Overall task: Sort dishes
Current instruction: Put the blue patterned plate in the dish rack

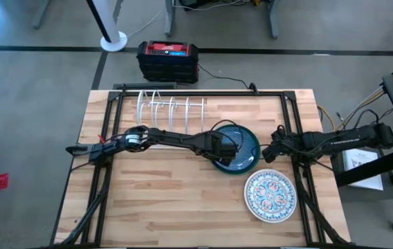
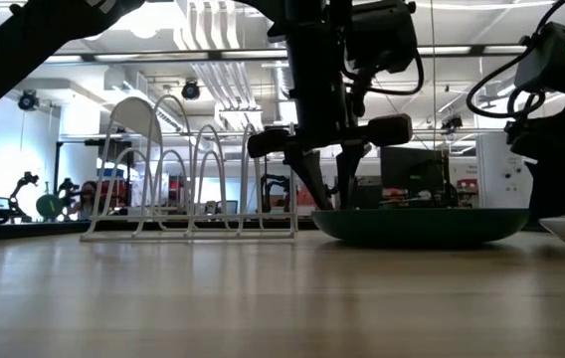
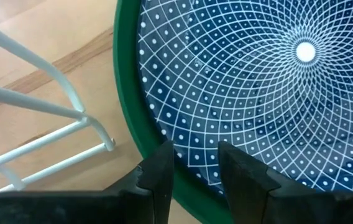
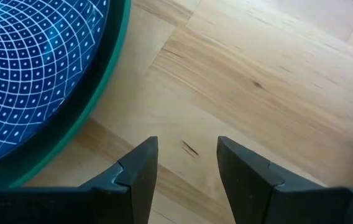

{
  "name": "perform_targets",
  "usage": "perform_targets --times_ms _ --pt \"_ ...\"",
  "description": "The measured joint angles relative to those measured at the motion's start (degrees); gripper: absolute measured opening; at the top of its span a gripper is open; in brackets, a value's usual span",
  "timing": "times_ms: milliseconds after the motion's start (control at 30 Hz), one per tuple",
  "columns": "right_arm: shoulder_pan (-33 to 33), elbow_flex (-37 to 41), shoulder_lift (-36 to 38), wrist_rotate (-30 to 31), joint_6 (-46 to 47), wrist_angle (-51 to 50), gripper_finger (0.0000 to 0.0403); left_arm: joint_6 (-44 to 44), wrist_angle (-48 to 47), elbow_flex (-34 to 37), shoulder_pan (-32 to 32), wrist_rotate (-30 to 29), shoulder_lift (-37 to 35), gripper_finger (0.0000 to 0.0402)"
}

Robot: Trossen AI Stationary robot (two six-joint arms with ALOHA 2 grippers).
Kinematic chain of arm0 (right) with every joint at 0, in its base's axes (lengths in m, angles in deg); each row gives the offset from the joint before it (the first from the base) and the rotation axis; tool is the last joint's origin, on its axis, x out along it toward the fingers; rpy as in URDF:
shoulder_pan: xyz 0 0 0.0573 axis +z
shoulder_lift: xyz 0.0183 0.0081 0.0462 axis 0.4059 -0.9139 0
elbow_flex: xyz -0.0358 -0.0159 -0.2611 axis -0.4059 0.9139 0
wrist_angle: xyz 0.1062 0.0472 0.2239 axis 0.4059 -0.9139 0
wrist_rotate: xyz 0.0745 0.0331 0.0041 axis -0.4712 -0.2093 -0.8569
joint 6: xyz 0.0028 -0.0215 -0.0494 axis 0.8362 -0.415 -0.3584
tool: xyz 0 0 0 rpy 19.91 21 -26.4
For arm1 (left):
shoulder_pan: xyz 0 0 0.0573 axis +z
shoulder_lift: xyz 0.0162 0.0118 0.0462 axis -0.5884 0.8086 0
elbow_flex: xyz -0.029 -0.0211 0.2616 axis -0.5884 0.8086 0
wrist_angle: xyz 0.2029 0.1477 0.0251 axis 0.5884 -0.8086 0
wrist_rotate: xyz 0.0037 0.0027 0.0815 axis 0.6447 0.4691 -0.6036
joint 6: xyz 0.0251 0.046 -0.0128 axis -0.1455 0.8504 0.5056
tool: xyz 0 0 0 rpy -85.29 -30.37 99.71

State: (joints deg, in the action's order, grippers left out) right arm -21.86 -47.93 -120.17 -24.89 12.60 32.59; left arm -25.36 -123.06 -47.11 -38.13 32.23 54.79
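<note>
The left tool [image 3: 195,171] straddles the blue plate's [image 1: 241,146] green rim at nine o'clock, not visibly clamped; right tool [image 4: 186,163] released at three. A shallow bite could slip, dropping it on the tabletop [image 1: 169,200].

Wooden table [image 1: 169,200]: white wire rack [image 1: 171,109], blue-patterned plate, floral plate [image 1: 270,196].

My left gripper [image 1: 225,153] on blue plate [image 1: 246,146] at frame centre, wire rack [image 1: 171,109] upper left, patterned plate [image 1: 270,196] lower right.
</note>
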Motion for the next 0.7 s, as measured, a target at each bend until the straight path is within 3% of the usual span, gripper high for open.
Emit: perform_targets --times_ms 700 --pt "0.0 0.1 -0.1 0.0 -1.0 1.4 0.0159 -0.3 0.6 -0.5 0.0 2.7 4.1 0.0114"
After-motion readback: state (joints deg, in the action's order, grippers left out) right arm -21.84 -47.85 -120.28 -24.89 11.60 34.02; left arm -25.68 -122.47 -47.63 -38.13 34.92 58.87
